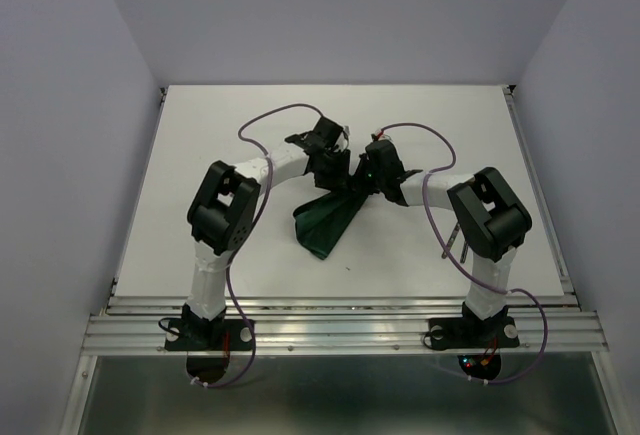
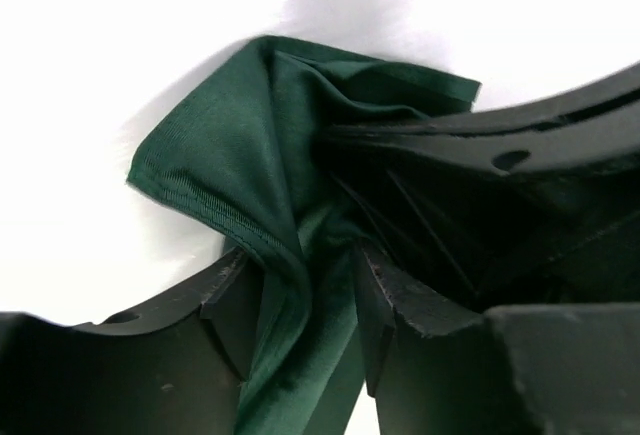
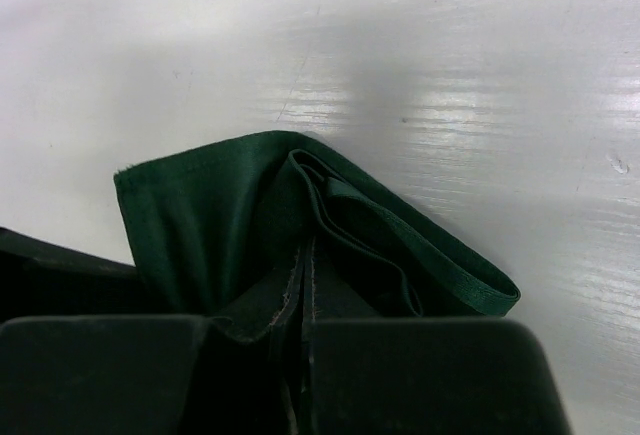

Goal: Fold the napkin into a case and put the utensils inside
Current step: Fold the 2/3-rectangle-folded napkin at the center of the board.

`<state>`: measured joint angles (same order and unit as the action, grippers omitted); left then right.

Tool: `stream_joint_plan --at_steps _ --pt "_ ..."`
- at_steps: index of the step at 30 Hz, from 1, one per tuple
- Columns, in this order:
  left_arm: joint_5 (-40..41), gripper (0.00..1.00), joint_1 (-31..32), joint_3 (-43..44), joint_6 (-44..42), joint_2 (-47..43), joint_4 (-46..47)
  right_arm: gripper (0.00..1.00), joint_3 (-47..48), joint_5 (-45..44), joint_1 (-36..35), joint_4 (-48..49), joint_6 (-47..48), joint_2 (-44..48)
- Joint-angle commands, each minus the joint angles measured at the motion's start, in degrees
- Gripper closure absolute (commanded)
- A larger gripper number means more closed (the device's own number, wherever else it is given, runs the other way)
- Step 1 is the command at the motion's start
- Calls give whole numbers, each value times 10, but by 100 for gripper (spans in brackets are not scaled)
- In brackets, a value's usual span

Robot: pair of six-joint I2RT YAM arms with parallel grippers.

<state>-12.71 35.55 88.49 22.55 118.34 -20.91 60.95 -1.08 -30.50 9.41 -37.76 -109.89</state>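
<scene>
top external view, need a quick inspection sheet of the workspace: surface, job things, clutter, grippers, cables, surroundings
surface: white table, glossy
job's things: napkin bunched mid-table, its far end lifted; utensils on the right, mostly hidden by the right arm
clutter: nothing seen
grippers: left gripper open, napkin running between its fingers; right gripper shut on the napkin
cables: purple cables loop along both arms
surroundings: pale walls on three sides, metal rail at the near edge
</scene>
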Motion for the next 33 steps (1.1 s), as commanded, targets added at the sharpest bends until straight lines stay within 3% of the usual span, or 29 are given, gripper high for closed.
stream_joint_plan --at_steps 1,9,19,27,33 --pt "13 48 -21 9 0 -34 12 99 -2 -13 -4 -31 6 5" --pt "24 48 -63 2 26 -15 26 99 -4 -12 -4 -30 8 11" --pt "21 59 -83 17 43 22 27 99 -1 -9 -4 -33 8 13" --pt "23 60 -94 25 47 39 25 99 1 -7 -4 -34 9 11" --pt "8 72 -95 27 50 46 34 99 2 -8 -4 -35 9 9"
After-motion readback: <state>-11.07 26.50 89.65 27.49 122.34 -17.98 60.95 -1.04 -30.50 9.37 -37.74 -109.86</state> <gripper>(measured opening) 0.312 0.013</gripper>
